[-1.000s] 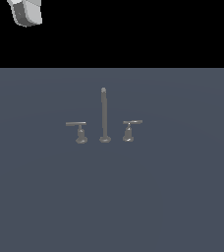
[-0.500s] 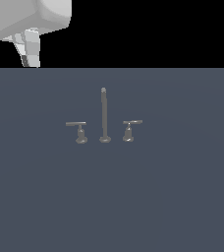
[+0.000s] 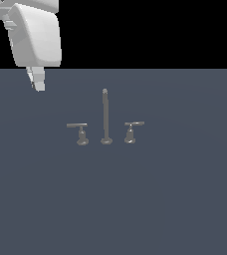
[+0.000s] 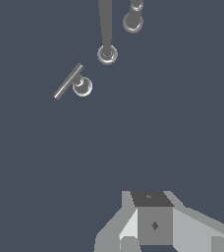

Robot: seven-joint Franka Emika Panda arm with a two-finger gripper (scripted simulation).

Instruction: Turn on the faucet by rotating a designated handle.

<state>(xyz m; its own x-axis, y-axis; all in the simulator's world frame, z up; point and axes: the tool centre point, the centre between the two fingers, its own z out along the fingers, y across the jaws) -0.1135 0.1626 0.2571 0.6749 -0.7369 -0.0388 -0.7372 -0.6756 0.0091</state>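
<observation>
While the gripper (image 3: 37,79) hangs high above the far part of the bench (image 3: 185,199), toward the exterior view's left, nothing of the task itself looks done: it touches no part of the faucet (image 3: 105,122) and is well apart from it. The faucet stands near the middle of the bench as 3 pieces in a row: a tall thin spout (image 3: 105,115) between 2 short levers on round bases. The handle (image 3: 78,130) to be turned, judging by its straight level bar, is the lever on the exterior view's left; its twin (image 3: 132,130), on the exterior view's right, has a bar that slants slightly upward. In the wrist view the handle (image 4: 70,82) shows from above with its bar lying across its post, the spout base (image 4: 107,54) just beside it, and the twin lever (image 4: 133,18) farther on. Whether the fingers are spread or closed I cannot tell; they overlap in the exterior view and the wrist view shows only a finger with its dark pad. They hold nothing. What is left, by my reckoning, is all of it: the approach, the contact with the bar, and the turn.
</observation>
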